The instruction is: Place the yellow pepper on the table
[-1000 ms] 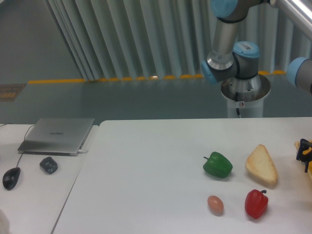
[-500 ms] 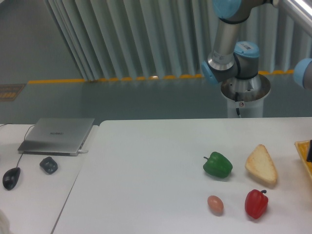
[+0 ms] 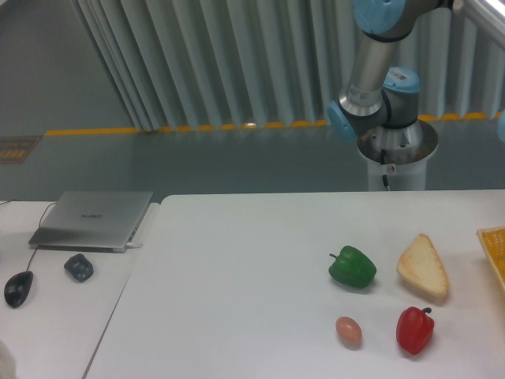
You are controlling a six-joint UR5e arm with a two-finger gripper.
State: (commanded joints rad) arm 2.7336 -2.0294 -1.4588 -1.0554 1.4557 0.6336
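Note:
The yellow pepper is not in view. The white table (image 3: 237, 268) carries a green pepper (image 3: 353, 268), a red pepper (image 3: 415, 330), a slice of bread (image 3: 424, 267) and a brown egg (image 3: 349, 332). My gripper is out of view past the right edge. Only the arm's grey tube and blue joints (image 3: 375, 87) show at the top right.
The edge of a yellow basket (image 3: 495, 246) shows at the right border of the table. On the adjoining desk at the left lie a closed laptop (image 3: 95, 219), a dark mouse (image 3: 18, 288) and a small dark object (image 3: 79, 267).
The gripper, seen at the right edge one second ago, has moved out of view to the right. The arm's upper joints have shifted to the right. The objects on the table have not moved.

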